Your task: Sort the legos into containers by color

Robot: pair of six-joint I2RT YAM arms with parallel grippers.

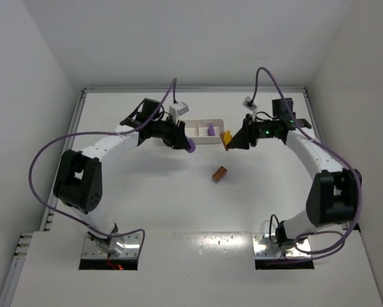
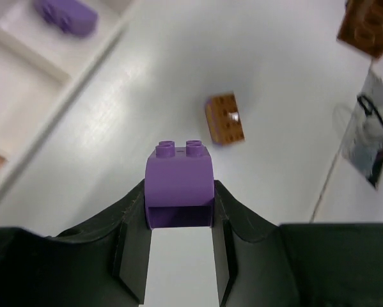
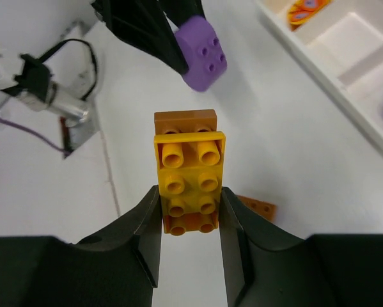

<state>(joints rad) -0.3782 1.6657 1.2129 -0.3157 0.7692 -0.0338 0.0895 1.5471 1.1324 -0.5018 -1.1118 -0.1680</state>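
The left arm's fingers (image 2: pixel 130 220) are clamping a small purple plastic brick with a rounded body (image 2: pixel 178 182). It is sitting right between their tips, its four studs pointing away from the wrist, and it is hanging clear of the white worktop (image 2: pixel 274 77). The right arm's fingers (image 3: pixel 143 224) are pinching a stacked pair. It is a yellow studded plastic plate (image 3: pixel 190 166) lying on an orange-brown plastic brick (image 3: pixel 185 118), and the stack is sticking out past their tips. The purple brick is hanging just beyond that stack, not touching it.

Another orange-brown studded brick (image 1: pixel 219 173) is lying loose on the worktop, ahead of the left fingers and slightly to their right. From the right wrist it is peeking out beside the right fingers.

The long white plastic tray with three compartments (image 3: pixel 348 35) is lying just beyond both pairs of fingers. A second purple brick (image 1: pixel 210 131) is resting in the end compartment nearest the right fingers. Something orange-yellow (image 3: pixel 306 9) is showing in the end nearest the left fingers.
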